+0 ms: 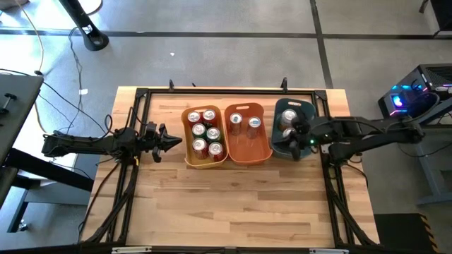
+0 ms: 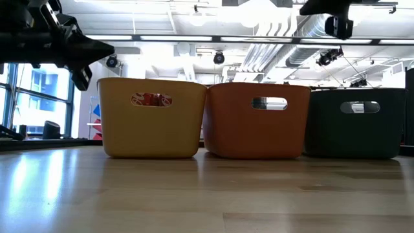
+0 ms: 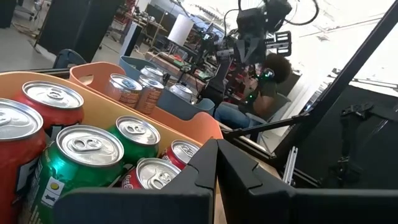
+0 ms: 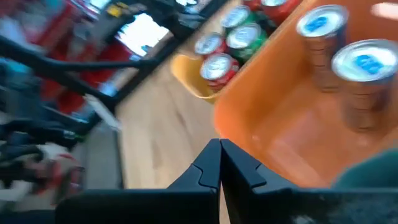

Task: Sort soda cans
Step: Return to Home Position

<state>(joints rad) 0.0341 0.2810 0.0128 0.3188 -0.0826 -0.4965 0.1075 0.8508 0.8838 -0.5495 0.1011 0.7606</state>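
**Bright hall, one wrist view smeared**

From above, light falls evenly on the counter (image 1: 233,204) and shadows are soft and short. A lit device (image 1: 400,99) glows blue-violet at the right edge. At counter level, ceiling strips (image 2: 194,37) flare along the top and windows (image 2: 39,90) blaze at left. The three bins (image 2: 255,126) show shaded fronts, with a pale sheen on the wood at lower left. In the left wrist view there's washed-out white at upper right and crisp glints on the soda cans (image 3: 87,146). The left gripper (image 3: 217,144) is dark and soft at the bottom. The right wrist view is streaked with blur all over, its can tops flashing blue-white.
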